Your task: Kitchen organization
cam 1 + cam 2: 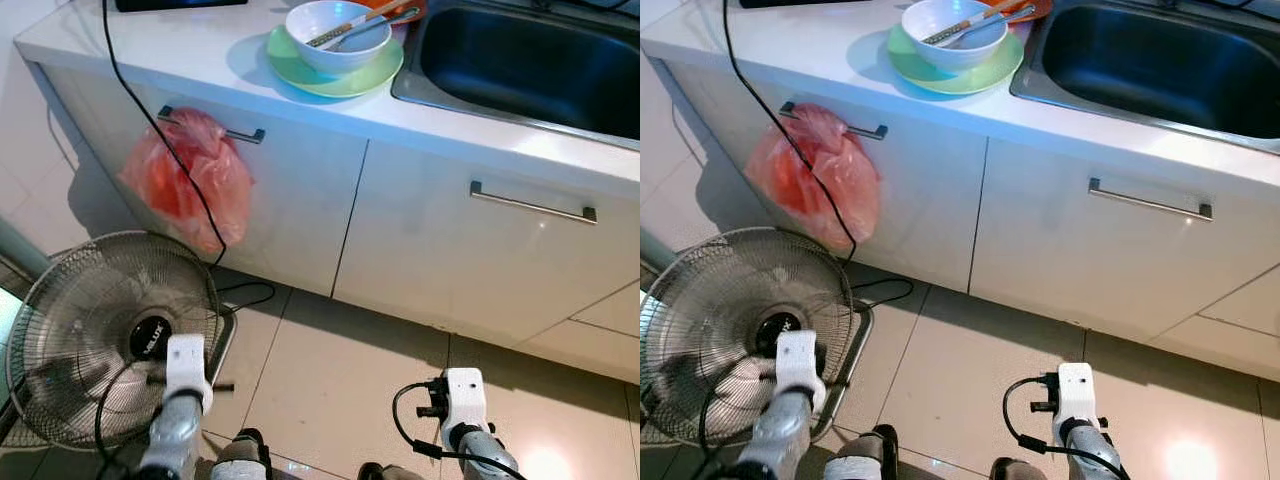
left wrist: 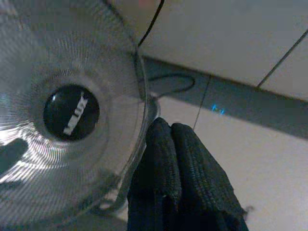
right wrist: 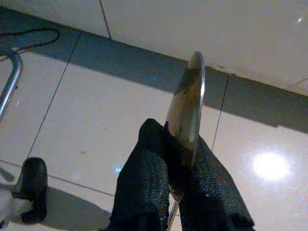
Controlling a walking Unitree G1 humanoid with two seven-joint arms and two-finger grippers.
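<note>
A white bowl holding chopsticks and a spoon sits on a green plate on the white counter, just left of the steel sink. Both arms hang low in front of the cabinets, well below the counter. In the right wrist view my right gripper is shut on a metal spoon, held edge-on above the floor tiles. In the left wrist view my left gripper is shut with nothing in it, close beside the fan's grille.
A floor fan stands at the left, its black cable running up over the counter. A red plastic bag hangs from the left cabinet handle. The right cabinet has a bar handle. Beige floor tiles lie between me and the cabinets.
</note>
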